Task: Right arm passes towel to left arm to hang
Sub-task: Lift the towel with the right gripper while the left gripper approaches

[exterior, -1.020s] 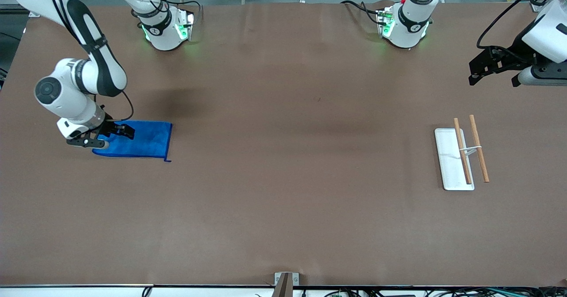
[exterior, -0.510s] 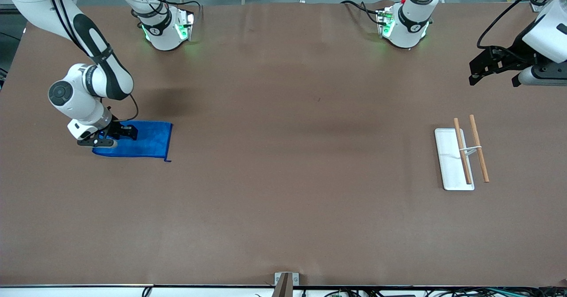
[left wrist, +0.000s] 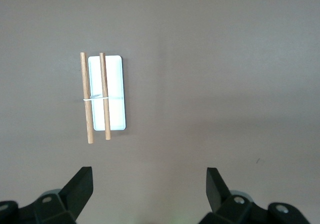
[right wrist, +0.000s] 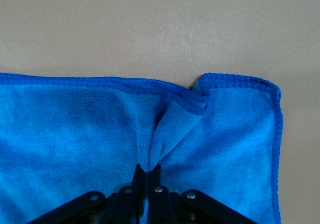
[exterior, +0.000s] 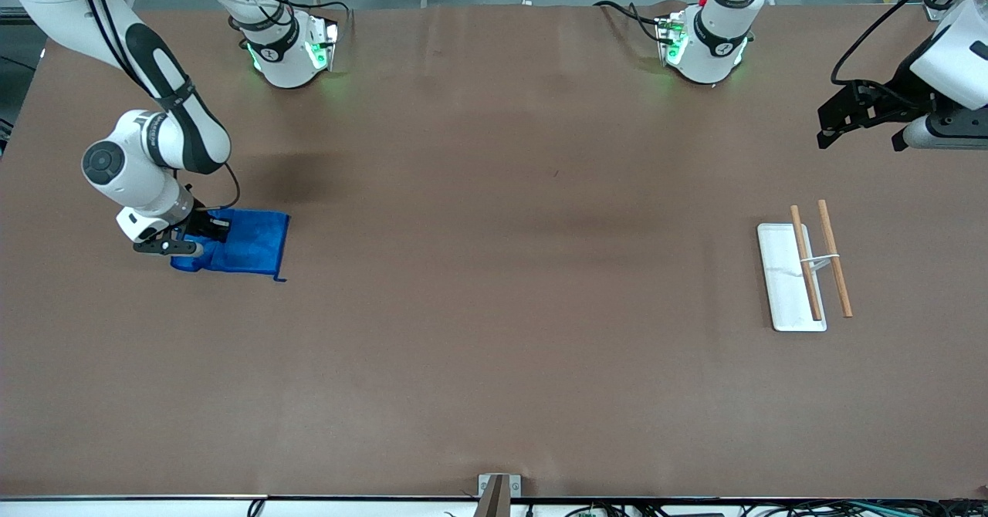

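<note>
The blue towel [exterior: 251, 247] lies on the brown table at the right arm's end. My right gripper [exterior: 210, 233] is down on it and shut, pinching a raised fold of the cloth; in the right wrist view the towel [right wrist: 75, 129] bunches up between the fingertips of the right gripper [right wrist: 148, 171]. The towel's edge under the gripper is hidden. My left gripper [exterior: 864, 119] is open and empty, held high over the left arm's end of the table; its fingers [left wrist: 82, 184] stand wide apart in the left wrist view.
A white rack base [exterior: 781, 285] with two wooden rods [exterior: 835, 268] stands near the left arm's end; it also shows in the left wrist view [left wrist: 116, 91]. A small bracket [exterior: 498, 490] sits at the table's near edge.
My right gripper has lowered onto the towel and shut on a fold. The towel has bunched and its free edge has slid toward the gripper. The left arm has not moved.
</note>
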Motion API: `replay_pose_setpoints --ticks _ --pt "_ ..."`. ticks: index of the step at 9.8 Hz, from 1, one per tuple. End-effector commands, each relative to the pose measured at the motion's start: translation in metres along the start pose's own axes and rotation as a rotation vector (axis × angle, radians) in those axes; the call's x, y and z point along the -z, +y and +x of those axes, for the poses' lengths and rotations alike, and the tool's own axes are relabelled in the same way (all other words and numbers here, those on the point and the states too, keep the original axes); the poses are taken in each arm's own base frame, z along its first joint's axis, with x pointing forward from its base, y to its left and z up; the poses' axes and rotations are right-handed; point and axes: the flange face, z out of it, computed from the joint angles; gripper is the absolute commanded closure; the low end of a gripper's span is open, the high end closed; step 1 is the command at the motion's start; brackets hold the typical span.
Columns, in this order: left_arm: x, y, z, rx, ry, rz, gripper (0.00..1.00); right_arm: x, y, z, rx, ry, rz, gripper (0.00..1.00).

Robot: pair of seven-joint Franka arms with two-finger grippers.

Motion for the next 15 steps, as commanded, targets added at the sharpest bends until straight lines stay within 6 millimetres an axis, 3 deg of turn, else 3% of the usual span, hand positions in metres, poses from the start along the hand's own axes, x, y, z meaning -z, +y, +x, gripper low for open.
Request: replay_pose_setpoints --ticks 1,4,5,6,8,10,11,12,15 --pt "-0.014 -0.001 0.003 -0.016 -0.029 -0.005 0.0 0.087 -0.007 0.018 0.001 -0.067 -0.009 1.0" --pt "-0.014 0.0 0.003 -0.017 -0.029 -0.013 0.0 0.197 -0.033 0.061 0.016 -0.098 -0.005 1.0" --pt "-0.015 0.0 0.002 -0.015 -0.032 -0.02 0.0 0.219 -0.049 0.071 0.024 -0.064 0.018 1.0" --pt "-0.014 0.003 0.002 -0.018 -0.032 -0.045 0.0 0.233 -0.076 0.078 0.06 -0.033 0.035 1.0" --pt "-0.036 0.02 0.021 -0.013 -0.045 -0.225 0.0 0.241 -0.128 0.08 0.07 -0.014 0.184 1.0" --pt "-0.082 0.046 0.051 -0.001 -0.086 -0.419 0.0 0.248 -0.191 0.077 0.084 0.005 0.357 1.0" --pt "-0.12 0.071 0.074 0.031 -0.123 -0.594 0.0 0.253 -0.223 0.074 0.075 0.024 0.434 1.0" --pt "-0.142 0.093 0.087 0.073 -0.102 -0.697 0.0 0.257 -0.252 0.07 0.034 0.013 0.552 1.0" --pt "-0.234 0.151 0.11 0.235 -0.19 -0.976 0.0 0.267 -0.339 0.052 -0.067 -0.006 0.856 1.0"
